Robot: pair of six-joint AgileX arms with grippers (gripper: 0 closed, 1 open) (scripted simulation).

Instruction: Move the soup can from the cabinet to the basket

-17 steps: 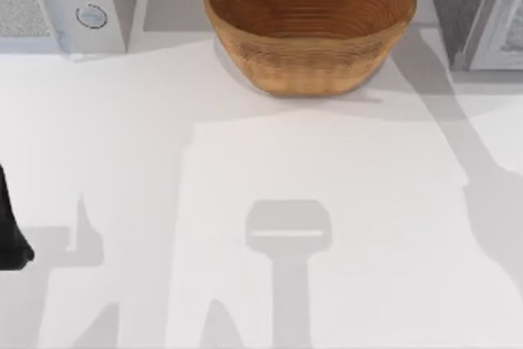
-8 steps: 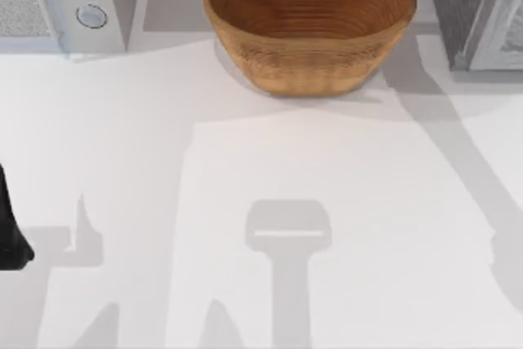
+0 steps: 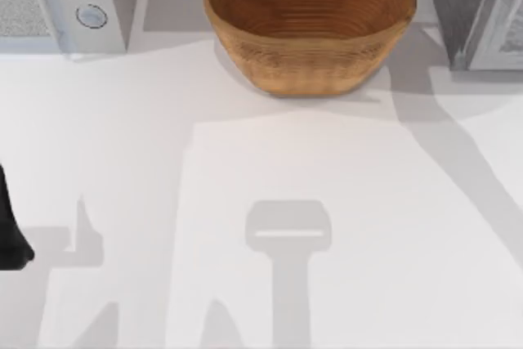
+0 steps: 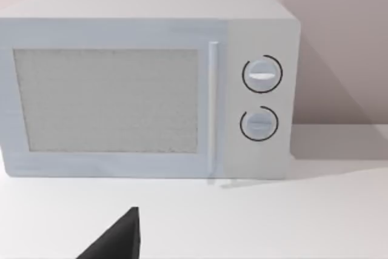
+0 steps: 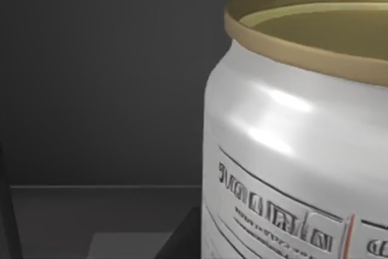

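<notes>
While the soup can (image 5: 297,144) is seen very close in the right wrist view, upright against a dark grey wall, its gold-rimmed top and its pale printed label with a red stroke can be made out. It appears to stand on a dark floor inside a dim enclosure; whether this is the inside of the cabinet (image 3: 478,10) cannot be told for certain. The cabinet is placed at the far right corner of the tabletop (image 3: 245,169) in the top view, with its dark textured side turned toward the basket (image 3: 309,22). The basket is set at the far middle of the tabletop, with nothing seen in its ridged bowl. A white microwave (image 4: 148,86) with two round knobs is found at the far left. The left arm (image 3: 10,230) is parked at the left edge of the tabletop. A dark wedge of the left hand (image 4: 115,241) is glimpsed in its wrist view; whether it is spread or pressed together cannot be told. The same holds for the right hand.
</notes>
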